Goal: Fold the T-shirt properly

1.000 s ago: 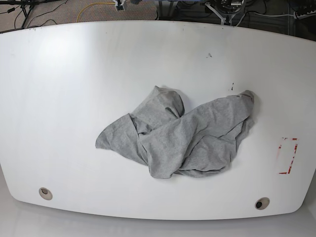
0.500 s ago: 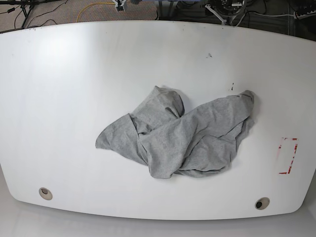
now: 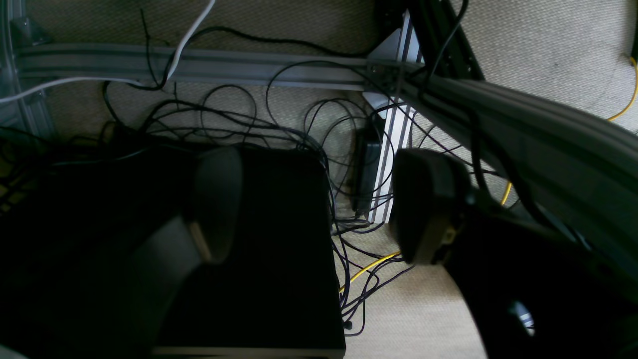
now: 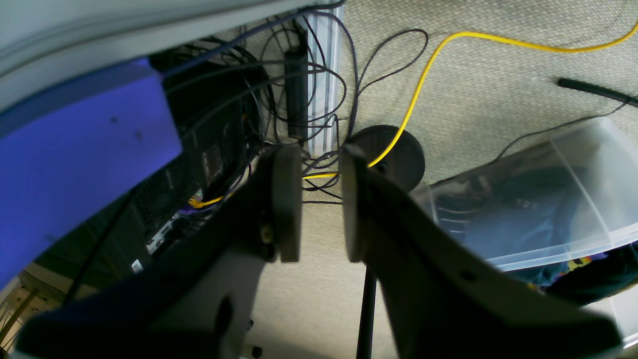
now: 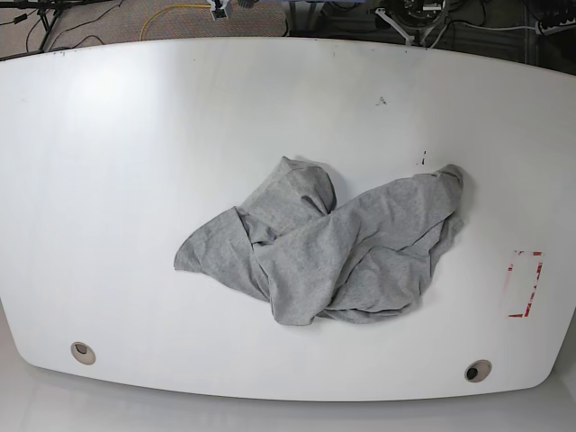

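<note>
The heather-grey T-shirt (image 5: 333, 247) lies crumpled in a heap on the white table (image 5: 135, 180), a little right of the middle in the base view. No printed letters show. My left gripper is at the top edge of the base view. My left gripper (image 3: 314, 204) is open and empty, with its fingers wide apart, and hangs over the floor with cables and a black box below it. My right gripper (image 4: 321, 199) is empty, its jaws only a narrow gap apart, and is also over the floor beside the table. The T-shirt shows in neither wrist view.
A red-marked rectangle (image 5: 525, 283) is on the table to the right of the shirt. Two round cable holes (image 5: 83, 352) (image 5: 477, 370) sit near the front edge. Under the right gripper are a yellow cable (image 4: 428, 65) and a clear plastic bin (image 4: 548, 199).
</note>
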Robot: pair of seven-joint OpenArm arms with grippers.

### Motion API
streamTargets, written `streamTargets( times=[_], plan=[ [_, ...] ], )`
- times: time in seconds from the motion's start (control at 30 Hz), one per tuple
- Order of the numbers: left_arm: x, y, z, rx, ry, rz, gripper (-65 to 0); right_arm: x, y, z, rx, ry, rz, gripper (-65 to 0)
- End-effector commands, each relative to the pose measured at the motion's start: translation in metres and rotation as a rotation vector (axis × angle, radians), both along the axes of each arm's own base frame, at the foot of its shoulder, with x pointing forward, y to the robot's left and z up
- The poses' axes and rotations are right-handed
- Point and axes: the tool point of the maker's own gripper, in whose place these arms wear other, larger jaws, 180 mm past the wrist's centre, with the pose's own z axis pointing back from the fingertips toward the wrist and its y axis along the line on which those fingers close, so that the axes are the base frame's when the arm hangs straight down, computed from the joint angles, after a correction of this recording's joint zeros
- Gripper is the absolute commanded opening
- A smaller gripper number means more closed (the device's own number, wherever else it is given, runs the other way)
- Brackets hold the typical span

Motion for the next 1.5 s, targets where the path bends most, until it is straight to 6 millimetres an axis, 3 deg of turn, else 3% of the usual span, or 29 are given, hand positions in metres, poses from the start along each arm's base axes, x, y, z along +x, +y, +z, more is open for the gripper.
streamTargets(
  times=[0.0,1.47],
  plan=[
    [0.000,0.005,0.001,0.008,-0.008,0.002,-20.0,-0.006,0.003,0.001,0.008,0.000,-0.001,-51.5],
    [0.011,0.005,0.002,0.011,-0.032,0.008,-19.3,-0.007,0.003,0.001,0.006,0.007,-0.003,-51.5]
  ],
)
